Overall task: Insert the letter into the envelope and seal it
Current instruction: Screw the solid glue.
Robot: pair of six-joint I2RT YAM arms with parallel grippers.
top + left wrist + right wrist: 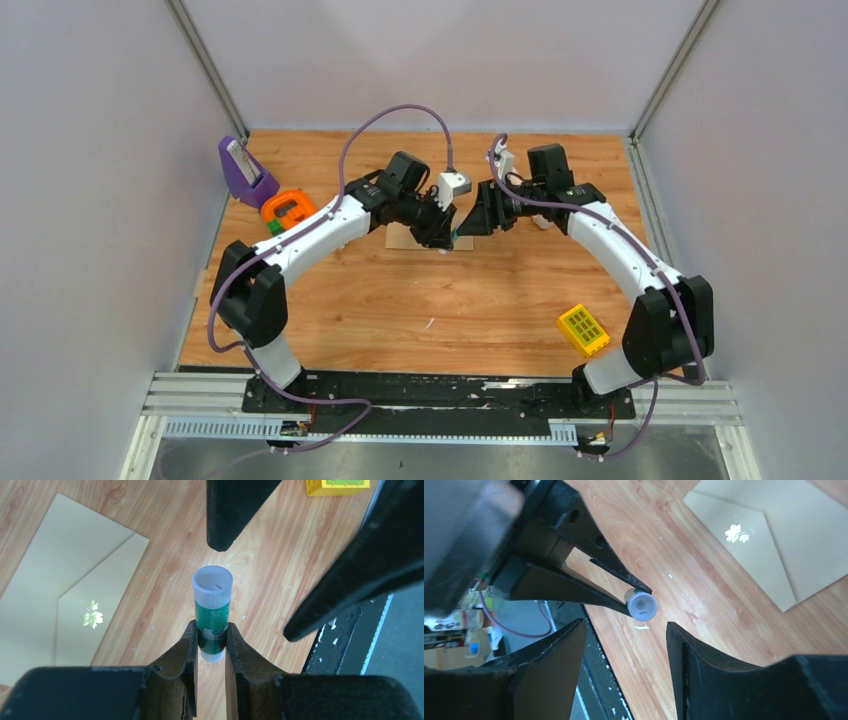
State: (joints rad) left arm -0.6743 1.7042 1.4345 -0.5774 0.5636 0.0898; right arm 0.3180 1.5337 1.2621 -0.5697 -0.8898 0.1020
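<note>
The tan envelope (45, 570) lies flat on the wooden table, its pointed flap with a pale flower mark (735, 532) lying over the body. From above, the envelope (405, 238) is half covered by the two wrists. The letter is hidden. My left gripper (212, 630) is shut on a green glue stick (212, 600) with a white cap, held above the table beside the envelope. My right gripper (625, 625) is open and empty, facing the white cap of the glue stick (641, 605) at a short distance. Its dark fingers (230, 510) frame the stick without touching it.
A purple holder (245, 172) and an orange and green object (287, 210) sit at the back left. A yellow block (583, 330) lies near the right arm's base. A small white scrap (430, 322) is on the wood, and a black rail (440, 390) runs along the near edge.
</note>
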